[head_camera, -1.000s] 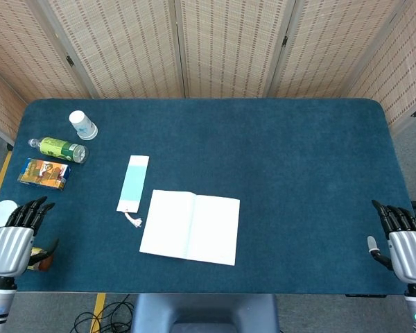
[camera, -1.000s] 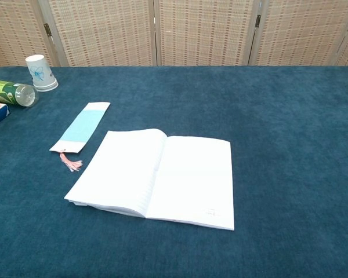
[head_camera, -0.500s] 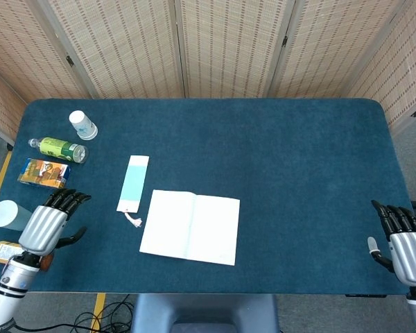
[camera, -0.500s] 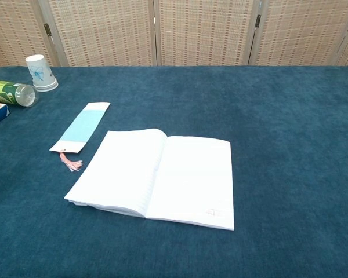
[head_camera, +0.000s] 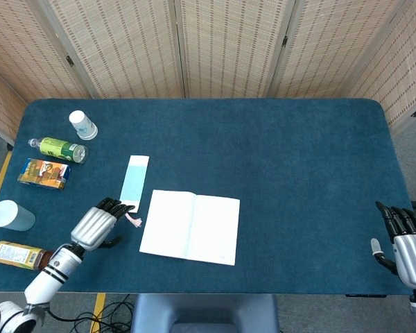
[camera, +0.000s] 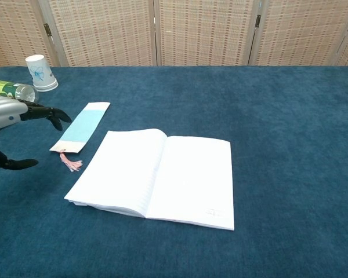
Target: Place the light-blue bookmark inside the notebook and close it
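Note:
The light-blue bookmark (head_camera: pixel 132 183) (camera: pixel 81 125) lies flat on the table, its pink tassel (camera: pixel 71 162) at the near end. Just right of it the white notebook (head_camera: pixel 190 227) (camera: pixel 156 176) lies open with blank pages up. My left hand (head_camera: pixel 96 224) (camera: pixel 10 115) hovers open just left of the bookmark's near end, fingers spread toward it and the thumb (camera: pixel 11 164) held apart. It holds nothing. My right hand (head_camera: pixel 408 241) stays open at the table's near right edge, far from the notebook, and only the head view shows it.
At the far left of the blue table (head_camera: pixel 298 166) stand a paper cup (head_camera: pixel 82 125) (camera: pixel 39 73), a lying green bottle (head_camera: pixel 59 149) (camera: pixel 8 92) and a snack box (head_camera: pixel 44 173). On the table near its left edge are a pale cup (head_camera: pixel 10 214) and a brown bottle (head_camera: pixel 17 254).
My left hand has travelled from the table's near left corner rightward and forward, ending beside the bookmark's tassel end. My right hand has barely shifted. Bookmark and notebook have not moved.

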`<move>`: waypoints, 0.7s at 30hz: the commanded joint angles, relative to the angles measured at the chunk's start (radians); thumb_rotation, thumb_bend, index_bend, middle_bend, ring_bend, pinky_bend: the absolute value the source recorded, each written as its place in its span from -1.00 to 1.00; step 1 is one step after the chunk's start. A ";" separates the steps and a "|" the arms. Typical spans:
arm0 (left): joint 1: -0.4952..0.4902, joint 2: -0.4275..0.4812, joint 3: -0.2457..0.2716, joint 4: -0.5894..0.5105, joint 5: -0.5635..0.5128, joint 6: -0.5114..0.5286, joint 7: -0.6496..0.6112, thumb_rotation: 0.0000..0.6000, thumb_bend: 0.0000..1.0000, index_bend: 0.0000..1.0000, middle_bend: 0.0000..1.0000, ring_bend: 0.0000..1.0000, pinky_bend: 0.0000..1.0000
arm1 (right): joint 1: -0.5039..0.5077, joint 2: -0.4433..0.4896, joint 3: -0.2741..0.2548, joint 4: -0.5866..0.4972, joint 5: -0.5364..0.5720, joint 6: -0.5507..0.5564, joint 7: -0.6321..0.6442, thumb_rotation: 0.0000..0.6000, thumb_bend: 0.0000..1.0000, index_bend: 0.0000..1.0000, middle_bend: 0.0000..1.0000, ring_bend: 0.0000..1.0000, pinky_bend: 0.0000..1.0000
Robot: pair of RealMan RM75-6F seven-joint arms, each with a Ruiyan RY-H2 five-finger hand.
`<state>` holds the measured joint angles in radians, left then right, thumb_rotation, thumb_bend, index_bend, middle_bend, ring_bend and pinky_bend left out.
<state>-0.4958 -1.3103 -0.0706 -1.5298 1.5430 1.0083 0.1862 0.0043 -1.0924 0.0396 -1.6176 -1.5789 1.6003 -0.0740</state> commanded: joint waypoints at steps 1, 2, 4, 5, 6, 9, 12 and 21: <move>-0.031 -0.036 -0.017 0.030 -0.063 -0.050 0.026 1.00 -0.35 -0.72 -0.45 -0.61 -0.63 | -0.002 0.001 0.001 0.002 0.001 0.002 0.003 1.00 -0.22 -0.92 -0.63 -0.70 -0.68; -0.037 -0.039 -0.018 0.034 -0.078 -0.063 0.035 1.00 -0.35 -0.74 -0.45 -0.61 -0.63 | -0.003 0.001 0.001 0.003 0.002 0.003 0.005 1.00 -0.22 -0.92 -0.63 -0.70 -0.68; -0.048 -0.043 -0.020 0.038 -0.107 -0.086 0.054 1.00 -0.32 -0.77 -0.45 -0.61 -0.63 | -0.004 0.000 0.002 0.005 0.003 0.004 0.007 1.00 -0.23 -0.92 -0.63 -0.70 -0.68; -0.053 -0.044 -0.022 0.040 -0.126 -0.098 0.068 1.00 -0.28 -0.77 -0.45 -0.61 -0.63 | -0.005 0.000 0.002 0.007 0.005 0.004 0.009 1.00 -0.23 -0.92 -0.63 -0.70 -0.68; -0.057 -0.046 -0.023 0.040 -0.144 -0.105 0.079 1.00 -0.21 -0.77 -0.45 -0.61 -0.63 | -0.006 -0.001 0.002 0.009 0.006 0.004 0.011 1.00 -0.23 -0.92 -0.63 -0.70 -0.68; -0.063 -0.051 -0.027 0.046 -0.181 -0.116 0.093 1.00 -0.04 -0.77 -0.45 -0.61 -0.63 | -0.006 -0.003 0.002 0.012 0.009 0.000 0.015 1.00 -0.22 -0.92 -0.63 -0.70 -0.68; -0.070 -0.050 -0.028 0.052 -0.223 -0.129 0.117 1.00 -0.01 -0.77 -0.45 -0.61 -0.63 | -0.004 -0.005 0.004 0.016 0.010 -0.005 0.019 1.00 -0.22 -0.93 -0.63 -0.70 -0.68; -0.076 -0.048 -0.008 0.076 -0.303 -0.139 0.185 1.00 -0.01 -0.76 -0.45 -0.61 -0.63 | 0.003 -0.011 0.007 0.022 0.016 -0.020 0.022 1.00 -0.22 -0.93 -0.63 -0.70 -0.68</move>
<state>-0.5704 -1.3570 -0.0824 -1.4591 1.2491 0.8720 0.3658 0.0069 -1.1035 0.0464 -1.5953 -1.5631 1.5809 -0.0517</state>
